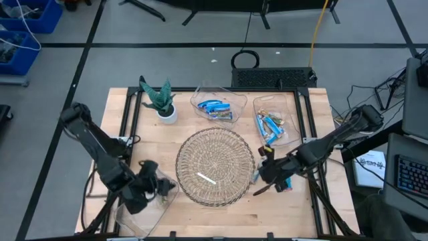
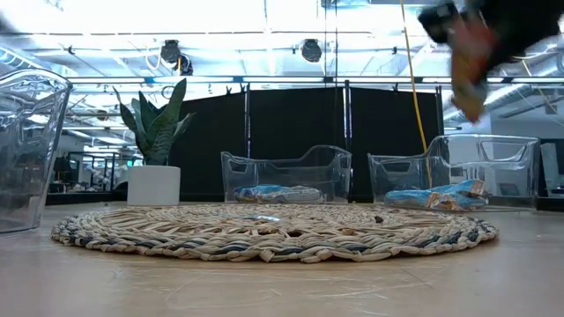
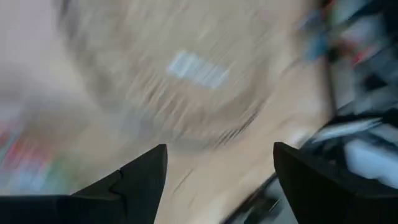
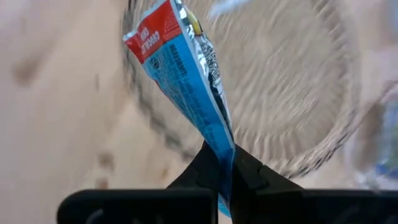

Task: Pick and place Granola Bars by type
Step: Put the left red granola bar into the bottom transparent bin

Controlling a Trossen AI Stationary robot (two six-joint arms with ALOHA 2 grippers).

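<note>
My right gripper [image 4: 221, 163] is shut on a blue granola bar with a red end [image 4: 180, 74]. It hangs over the table just right of the round woven mat [image 1: 215, 166]; in the high view the gripper [image 1: 273, 175] and bar [image 1: 285, 182] sit near the mat's right rim. In the low view the gripper [image 2: 471, 40] is high above the table. More blue bars lie in two clear bins [image 1: 217, 107] [image 1: 275, 124] at the far side. My left gripper [image 3: 217, 165] is open, near the mat's left edge [image 1: 152, 184], and touches nothing. My right gripper pinches the bar between its two fingers at one end of the wrapper [image 4: 222, 146]. The rest of the bar sticks out past the fingertips, with its red end [image 4: 152, 37] farthest from them. The bar is lifted clear of the table.
A thin white stick [image 1: 206, 177] lies on the mat. A potted plant [image 1: 160, 102] stands at the far left. A clear container [image 1: 137, 211] sits at the near left corner under my left arm, and shows at the left of the low view [image 2: 26, 150].
</note>
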